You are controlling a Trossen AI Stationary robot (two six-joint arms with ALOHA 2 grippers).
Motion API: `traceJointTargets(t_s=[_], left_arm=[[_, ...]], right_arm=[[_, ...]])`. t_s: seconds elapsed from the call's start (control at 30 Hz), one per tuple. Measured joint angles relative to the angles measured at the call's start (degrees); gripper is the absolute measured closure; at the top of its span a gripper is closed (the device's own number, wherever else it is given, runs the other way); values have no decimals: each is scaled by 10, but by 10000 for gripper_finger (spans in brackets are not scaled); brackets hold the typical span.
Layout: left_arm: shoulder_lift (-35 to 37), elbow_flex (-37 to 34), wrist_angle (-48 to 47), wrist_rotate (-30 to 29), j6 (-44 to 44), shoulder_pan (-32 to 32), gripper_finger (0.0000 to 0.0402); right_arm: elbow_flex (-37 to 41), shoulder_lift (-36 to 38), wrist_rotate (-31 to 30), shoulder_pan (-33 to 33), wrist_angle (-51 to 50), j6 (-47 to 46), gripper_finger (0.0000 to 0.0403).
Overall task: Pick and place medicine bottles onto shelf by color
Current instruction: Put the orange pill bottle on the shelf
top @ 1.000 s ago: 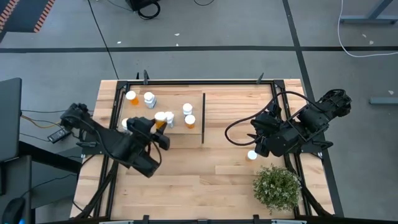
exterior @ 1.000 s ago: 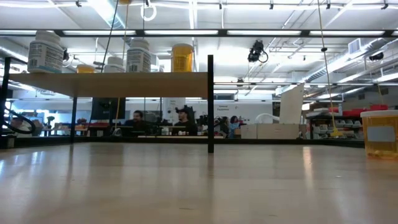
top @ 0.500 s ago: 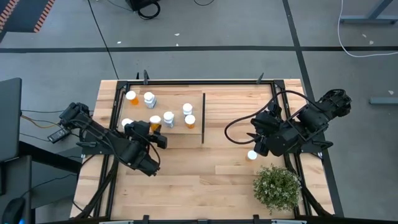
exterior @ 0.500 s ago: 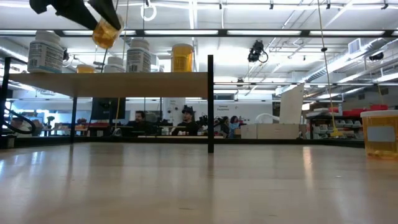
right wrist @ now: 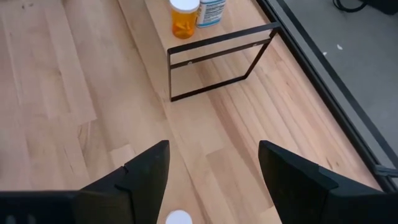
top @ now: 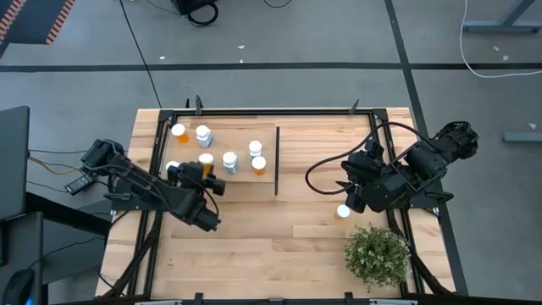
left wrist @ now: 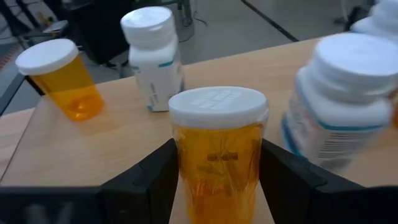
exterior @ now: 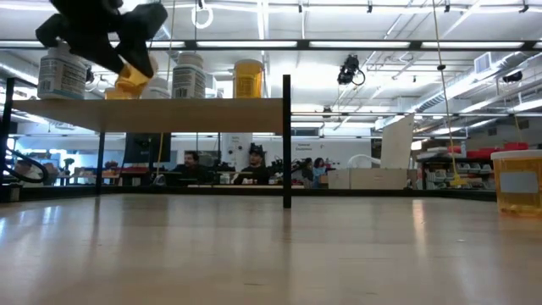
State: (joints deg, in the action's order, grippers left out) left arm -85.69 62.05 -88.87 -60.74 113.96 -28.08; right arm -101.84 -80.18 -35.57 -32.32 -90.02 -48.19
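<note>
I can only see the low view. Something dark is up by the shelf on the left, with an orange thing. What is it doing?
Observer: That is the left pincer, closed around an orange bottle.
Operator: Where is the other arm?
Observer: The right pincer hangs open above the table, to the right of the shelf.
Operator: Anything under it?
Observer: A white-capped bottle on the table. A potted plant is nearby.

grey floor [top: 296,34] with black tape lines, ceiling strip lights [exterior: 373,44], people at distant desks [exterior: 220,168]
</note>
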Motion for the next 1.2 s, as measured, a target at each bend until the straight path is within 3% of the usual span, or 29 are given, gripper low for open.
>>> traceJointTargets(t_s=[0.2,0.47,0.93,1.2], left_arm=[[0,-22,17,-3,14,25,199],[0,-22,34,-5,13,45,168],[0,-20,41,-5,10,41,111],[0,-20,58,-5,9,39,101]], right_arm=[[0,0,0,0,0,-5,150],[0,0,0,0,0,-16,150],[0,0,0,0,0,-26,150],[0,0,1,0,0,-26,150]])
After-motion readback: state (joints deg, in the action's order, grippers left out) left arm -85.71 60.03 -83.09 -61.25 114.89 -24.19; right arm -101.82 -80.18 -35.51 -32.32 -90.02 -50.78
